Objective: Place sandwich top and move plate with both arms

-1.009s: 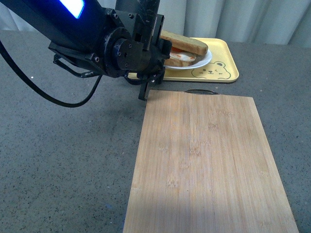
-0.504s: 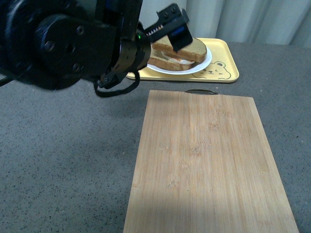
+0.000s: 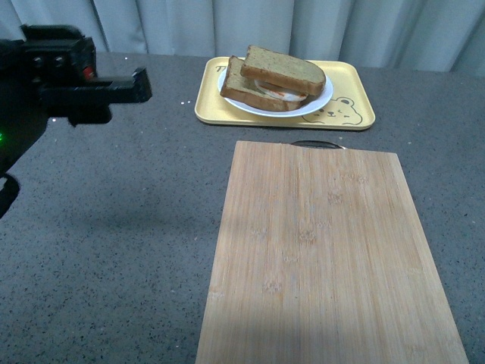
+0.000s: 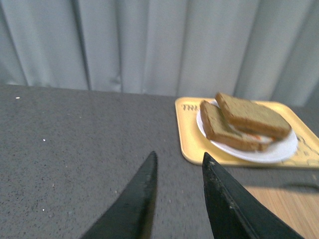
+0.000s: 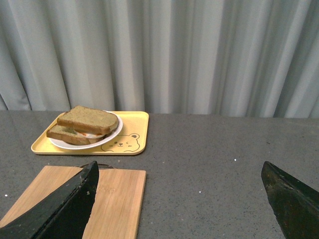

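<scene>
Sitting on one round white plate [image 3: 314,105], two tan-brown bread slices are stacked, the sandwich top [image 3: 284,69] uppermost, at the grey table's [image 3: 114,250] far edge; left gripper [image 4: 178,164] fingers slightly apart, right gripper [image 5: 182,177] spread wide.

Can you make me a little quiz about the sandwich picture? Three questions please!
1. True or false: the sandwich top already lies on the egg slice.
2. What does the white plate sit on: A) bamboo cutting board, B) yellow bear tray, C) bare table?
3. Fill in: the left pincer holds ____.

Key: 1 true; 2 B; 3 nothing. The left pincer is open with the sandwich away from it. The right pincer is open wide too.
</scene>
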You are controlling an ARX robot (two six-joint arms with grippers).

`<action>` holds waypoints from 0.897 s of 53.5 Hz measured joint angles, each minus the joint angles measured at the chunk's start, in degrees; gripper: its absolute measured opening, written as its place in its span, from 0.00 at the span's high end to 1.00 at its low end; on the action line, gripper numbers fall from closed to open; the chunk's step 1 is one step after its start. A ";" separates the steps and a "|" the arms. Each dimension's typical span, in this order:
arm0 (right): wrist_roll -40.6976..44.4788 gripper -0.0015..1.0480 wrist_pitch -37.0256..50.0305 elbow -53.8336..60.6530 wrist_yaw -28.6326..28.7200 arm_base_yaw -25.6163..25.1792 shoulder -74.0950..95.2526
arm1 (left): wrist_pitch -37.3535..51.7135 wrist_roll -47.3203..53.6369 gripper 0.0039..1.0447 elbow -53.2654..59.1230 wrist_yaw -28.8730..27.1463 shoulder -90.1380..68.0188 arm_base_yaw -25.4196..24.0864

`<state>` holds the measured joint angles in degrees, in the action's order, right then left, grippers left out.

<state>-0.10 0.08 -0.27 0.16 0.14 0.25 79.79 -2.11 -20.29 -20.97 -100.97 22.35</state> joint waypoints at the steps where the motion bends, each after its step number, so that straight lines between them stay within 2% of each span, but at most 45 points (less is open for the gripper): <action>1: 0.00 0.09 0.00 0.00 0.02 0.00 0.00 | -0.24 0.39 0.77 1.77 1.29 1.73 -0.85; 8: 0.00 0.09 -0.04 0.00 -0.13 -0.02 0.00 | -2.71 0.85 0.97 9.46 4.42 11.78 -5.51; 23: 0.00 0.09 -0.04 0.00 -0.07 0.00 0.00 | -15.87 1.33 0.97 17.51 12.13 33.18 -12.81; 30: 0.00 0.09 -0.04 0.00 -0.07 -0.02 0.00 | -30.05 1.55 0.97 18.08 14.25 47.52 -15.45; 36: 0.00 0.09 -0.04 0.00 -0.07 -0.02 0.00 | -35.19 1.60 0.97 18.73 15.72 54.38 -16.90; 39: 0.00 0.09 -0.04 0.00 -0.07 -0.02 0.00 | -38.32 1.66 0.97 19.17 20.26 57.55 -20.22; 48: 0.00 0.09 -0.04 0.00 -0.04 -0.02 0.00 | -44.13 1.66 0.97 19.19 20.79 64.59 -22.14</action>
<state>-0.10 0.03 -0.27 0.12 0.12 0.25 35.66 -0.45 -1.10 -0.19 -36.38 0.21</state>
